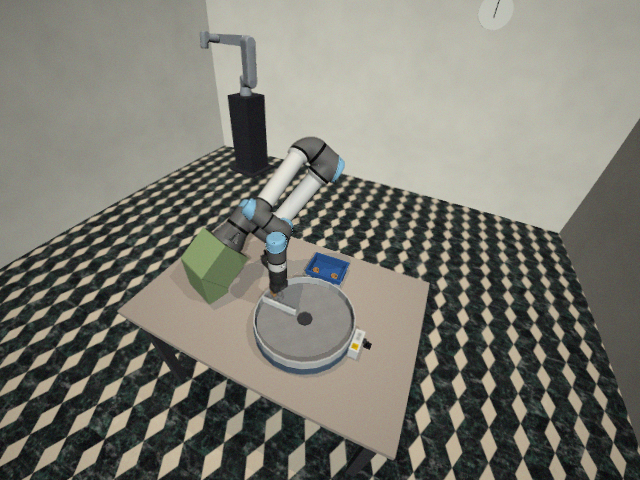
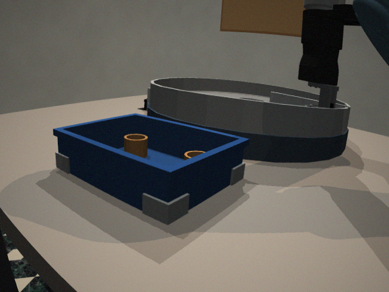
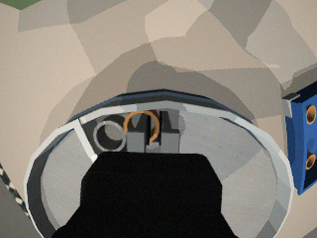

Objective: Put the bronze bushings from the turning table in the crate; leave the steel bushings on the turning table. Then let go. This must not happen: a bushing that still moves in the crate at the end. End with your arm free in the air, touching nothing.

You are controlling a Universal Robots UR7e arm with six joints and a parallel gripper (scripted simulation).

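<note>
My gripper point(image 1: 277, 292) point(image 2: 326, 100) point(image 3: 155, 121) is low inside the rim of the turning table point(image 1: 320, 341) point(image 2: 200, 106) point(image 3: 238, 164). Its fingers are still apart, astride the near side wall of a bronze bushing point(image 3: 141, 112), one finger inside the ring and one outside. A steel bushing point(image 3: 95, 136) stands close beside it, towards the divider. Two bronze bushings, one point(image 1: 315, 269) point(image 2: 135, 149) and another point(image 1: 333, 275) point(image 2: 187, 154), stand upright and apart in the blue crate point(image 1: 324, 277) point(image 2: 103, 163) point(image 3: 292, 149).
A pale divider point(image 1: 279, 304) point(image 3: 85, 139) runs from the turning table's raised rim inward, beside the steel bushing. A small white control box point(image 1: 356, 342) stands at the turning table's outer side. The green block point(image 1: 206, 268) stands under the arm's base. Grey corner brackets point(image 2: 166, 207) surround the crate.
</note>
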